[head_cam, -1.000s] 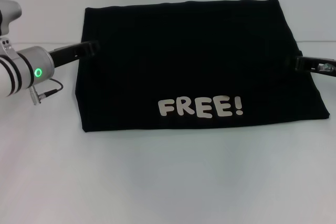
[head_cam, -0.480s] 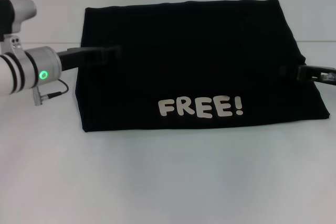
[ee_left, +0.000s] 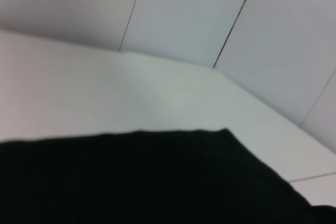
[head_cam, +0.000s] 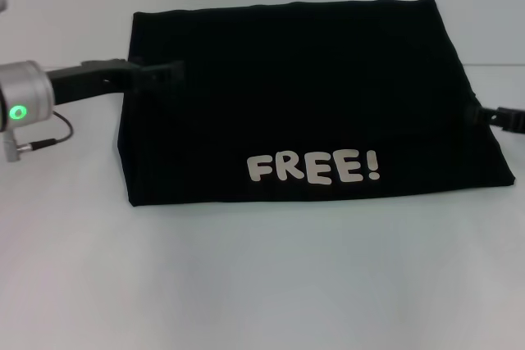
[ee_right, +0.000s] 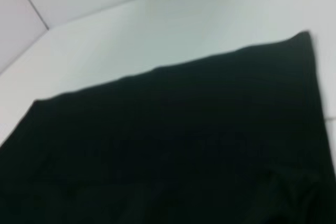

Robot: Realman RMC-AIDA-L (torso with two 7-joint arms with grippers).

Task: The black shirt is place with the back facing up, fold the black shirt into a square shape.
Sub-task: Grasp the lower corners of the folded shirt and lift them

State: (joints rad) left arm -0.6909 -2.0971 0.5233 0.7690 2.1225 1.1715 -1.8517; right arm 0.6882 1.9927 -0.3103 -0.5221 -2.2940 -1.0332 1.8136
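Two arms are working the black shirt now, one at each side edge. My left gripper is reaching in over the left edge, about halfway up; my right gripper is sitting at the right edge. Can't tell how either set of jaws is standing: black on black, no gap readable.

Risks, as I'm judging it:
- uneven grab, one side catching more layers than the other, so the fold is skewing;
- jaws pinching the top layer only, so the lower layer is staying behind and bunching;
- dragging the whole bundle across the bench instead of folding it.

Shirt is lying flat mid-bench, already a wide folded panel, with white "FREE!" lettering facing up near the front edge.
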